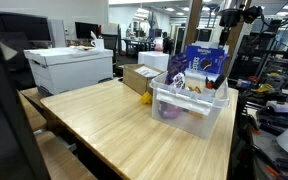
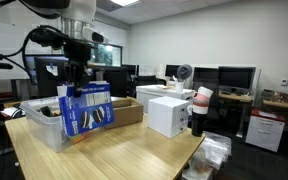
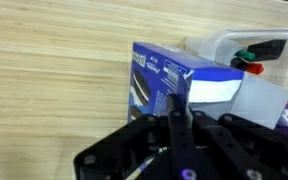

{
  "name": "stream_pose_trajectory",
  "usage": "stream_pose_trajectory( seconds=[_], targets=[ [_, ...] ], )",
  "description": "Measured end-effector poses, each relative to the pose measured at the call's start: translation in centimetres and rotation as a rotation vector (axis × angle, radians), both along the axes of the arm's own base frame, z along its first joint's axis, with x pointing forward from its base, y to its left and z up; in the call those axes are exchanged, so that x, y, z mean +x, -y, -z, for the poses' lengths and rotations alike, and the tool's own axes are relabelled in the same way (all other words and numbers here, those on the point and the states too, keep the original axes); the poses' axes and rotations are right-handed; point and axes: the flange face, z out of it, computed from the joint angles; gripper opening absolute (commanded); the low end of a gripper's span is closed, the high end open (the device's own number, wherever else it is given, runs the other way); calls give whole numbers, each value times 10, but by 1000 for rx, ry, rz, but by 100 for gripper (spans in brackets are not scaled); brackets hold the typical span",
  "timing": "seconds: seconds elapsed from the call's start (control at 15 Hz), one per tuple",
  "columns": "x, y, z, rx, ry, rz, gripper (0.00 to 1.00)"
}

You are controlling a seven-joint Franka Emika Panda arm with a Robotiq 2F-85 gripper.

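**Blue carton (image 2: 87,112) gripped by clenched jaws at the clear bin (image 2: 42,128) on the table (image 1: 114,125).**
The jaws pinch the carton's top edge, near one end. It stands upright with its lower part beside the bin, though whether it rests on the table cannot be told. It is judged to be light, stiff-walled cardboard with a glossy print, so it may slip, and it may dent under a hard pinch. The top edge is the soundest hold. Markers (image 3: 252,58) lie in the bin just beside it.
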Motion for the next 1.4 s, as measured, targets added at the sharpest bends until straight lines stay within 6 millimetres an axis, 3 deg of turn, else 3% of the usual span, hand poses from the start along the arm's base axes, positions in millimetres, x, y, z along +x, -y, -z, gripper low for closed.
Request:
stream_pose_trajectory(
  seconds=[0.67, 1.4],
  targets=[
    [3, 10, 47, 99, -35, -2, 0],
    [3, 18, 59, 209, 23, -44, 0]
  ],
)
